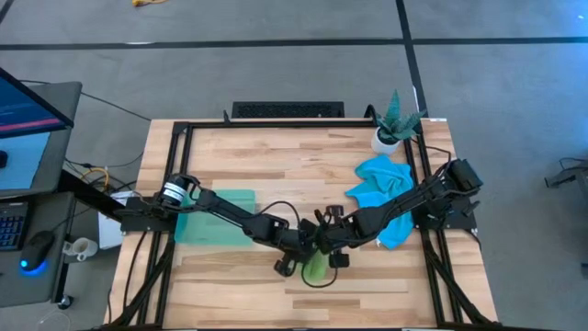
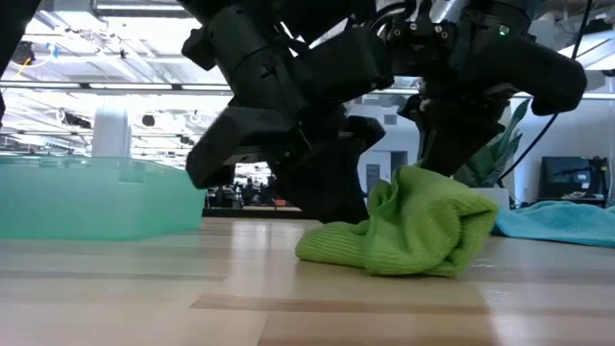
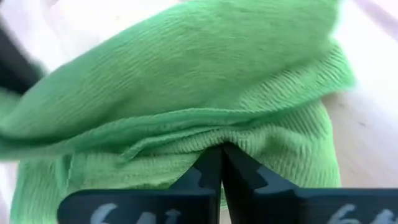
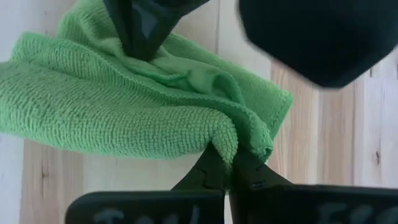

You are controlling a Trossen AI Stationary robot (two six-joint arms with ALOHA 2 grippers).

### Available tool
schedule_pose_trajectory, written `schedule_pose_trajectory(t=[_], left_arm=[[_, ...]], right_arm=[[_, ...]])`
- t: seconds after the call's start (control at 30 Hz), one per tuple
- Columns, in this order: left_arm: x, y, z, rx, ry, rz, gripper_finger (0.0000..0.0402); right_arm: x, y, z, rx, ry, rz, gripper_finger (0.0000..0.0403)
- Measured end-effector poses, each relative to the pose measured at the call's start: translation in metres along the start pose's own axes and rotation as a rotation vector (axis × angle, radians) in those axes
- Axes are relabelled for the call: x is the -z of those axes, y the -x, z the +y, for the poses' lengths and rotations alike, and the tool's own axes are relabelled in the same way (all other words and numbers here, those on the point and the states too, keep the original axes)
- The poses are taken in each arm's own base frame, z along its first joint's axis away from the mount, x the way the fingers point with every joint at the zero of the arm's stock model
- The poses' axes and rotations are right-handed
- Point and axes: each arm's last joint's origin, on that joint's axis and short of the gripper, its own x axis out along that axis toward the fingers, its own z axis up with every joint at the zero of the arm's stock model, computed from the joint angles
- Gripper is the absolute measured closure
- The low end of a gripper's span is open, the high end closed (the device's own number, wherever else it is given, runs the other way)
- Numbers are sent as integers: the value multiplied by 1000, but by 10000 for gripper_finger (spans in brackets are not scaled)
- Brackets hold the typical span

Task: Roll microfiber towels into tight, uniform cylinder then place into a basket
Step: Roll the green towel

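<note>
The lime green microfiber towel [image 1: 315, 267] lies bunched into a loose roll on the wooden table [image 1: 276, 156], near its front edge; in the low view the green towel [image 2: 413, 226] rests on its underside. My left gripper [image 3: 221, 160] and my right gripper [image 4: 230, 167] meet over it from opposite sides, each shut on its cloth. The sky blue towel [image 1: 378, 184] lies crumpled at the back right. The teal basket [image 1: 216, 216] stands on the table's left part, beneath my left arm. My left gripper pinches a folded edge of the green towel [image 3: 208, 138] between its two fingertips, with several layers showing there. It slants down from the table's left. The towel's bulk rests on the table beyond the fingers. My right gripper pinches a rolled-over edge [image 4: 225, 138] at one end of the green bundle between its two fingertips, coming steeply from above on the table's right side. The cloth is slack and lies on the table. My left gripper's fingers [image 4: 140, 31] sit on the bundle's opposite side.
A potted plant [image 1: 395, 124] stands at the back right corner, just behind the blue towel. A desk with a monitor [image 1: 23, 110] stands beyond the table's left edge. Bare wood shows across the table's middle and far part.
</note>
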Motion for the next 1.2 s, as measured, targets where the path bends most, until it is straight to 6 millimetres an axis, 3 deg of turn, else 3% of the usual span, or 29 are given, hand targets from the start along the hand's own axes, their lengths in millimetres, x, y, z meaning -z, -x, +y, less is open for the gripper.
schedule_pose_trajectory(t=[0.33, 0.53, 1.2], left_arm=[[1, 0, -3, 47, -69, -3, 401], [-5, 1, -10, 47, -96, -34, 401], [-16, 12, -36, -10, -157, 16, 401]], right_arm=[[-2, 2, -5, -78, 9, 2, 390], [-11, 3, -1, -146, 38, -85, 392], [-13, 1, -8, -162, 14, -98, 390]])
